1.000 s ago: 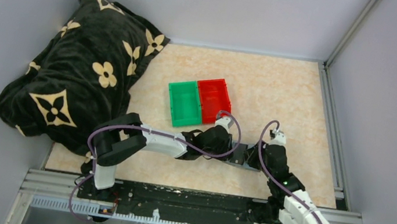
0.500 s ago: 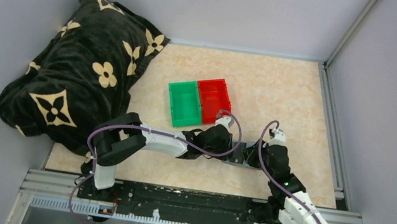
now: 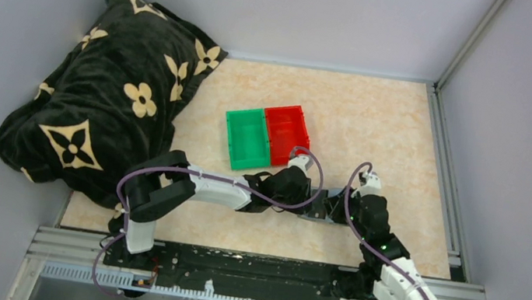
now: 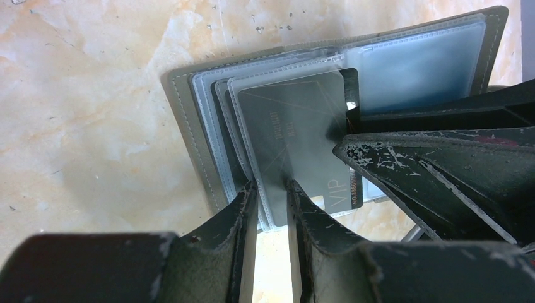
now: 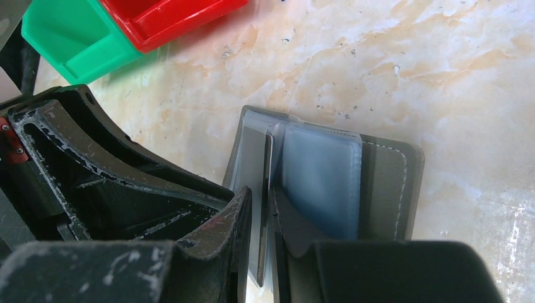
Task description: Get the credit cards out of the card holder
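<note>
The card holder (image 4: 186, 126) is a grey bifold wallet lying open on the table, with clear plastic sleeves inside. It also shows in the right wrist view (image 5: 385, 183). A dark credit card (image 4: 296, 132) marked "VIP" sits in a sleeve. My left gripper (image 4: 271, 192) is partly open around the near edge of the card holder's sleeves. My right gripper (image 5: 262, 211) is shut on the credit card, seen edge-on (image 5: 268, 170). In the top view the left gripper (image 3: 308, 201) and right gripper (image 3: 333, 205) meet tip to tip and partly hide the card holder.
A green bin (image 3: 247, 139) and a red bin (image 3: 286, 133) stand side by side just behind the grippers. A black blanket with cream flowers (image 3: 106, 88) is heaped at the left. Metal rails run along the table's right and near edges.
My right arm has shifted slightly left, toward the left gripper. The left arm and the bins have not moved.
</note>
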`<state>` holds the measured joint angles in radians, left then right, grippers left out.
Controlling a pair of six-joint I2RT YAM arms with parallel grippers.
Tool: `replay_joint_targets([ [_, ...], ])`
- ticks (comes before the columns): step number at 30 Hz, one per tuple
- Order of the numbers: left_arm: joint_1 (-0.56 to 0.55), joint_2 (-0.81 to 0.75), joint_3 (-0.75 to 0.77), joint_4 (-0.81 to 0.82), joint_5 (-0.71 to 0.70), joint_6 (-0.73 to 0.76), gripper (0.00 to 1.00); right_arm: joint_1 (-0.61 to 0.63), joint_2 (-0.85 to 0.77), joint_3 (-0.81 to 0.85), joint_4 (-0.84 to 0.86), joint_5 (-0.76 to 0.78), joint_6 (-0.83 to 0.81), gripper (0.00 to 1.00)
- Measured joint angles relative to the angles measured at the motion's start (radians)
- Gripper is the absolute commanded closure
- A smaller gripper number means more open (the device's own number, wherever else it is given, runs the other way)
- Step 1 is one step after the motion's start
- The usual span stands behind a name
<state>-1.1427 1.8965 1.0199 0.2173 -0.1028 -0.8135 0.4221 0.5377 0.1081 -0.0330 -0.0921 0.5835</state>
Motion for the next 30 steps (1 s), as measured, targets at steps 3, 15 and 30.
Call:
replay_joint_targets([
  [3, 0.000, 0.000, 0.000, -0.001, 0.000, -0.002, 0.71, -0.003, 0.020, -0.003, 0.023, -0.011, -0.016, 0.84],
  [15, 0.002, -0.020, 0.000, -0.039, -0.002, -0.002, 0.71, -0.006, 0.080, -0.017, 0.151, -0.082, -0.035, 0.93],
  [30, 0.005, -0.044, -0.022, -0.038, 0.006, -0.004, 0.71, -0.006, 0.040, 0.013, 0.064, -0.099, -0.053, 1.00],
])
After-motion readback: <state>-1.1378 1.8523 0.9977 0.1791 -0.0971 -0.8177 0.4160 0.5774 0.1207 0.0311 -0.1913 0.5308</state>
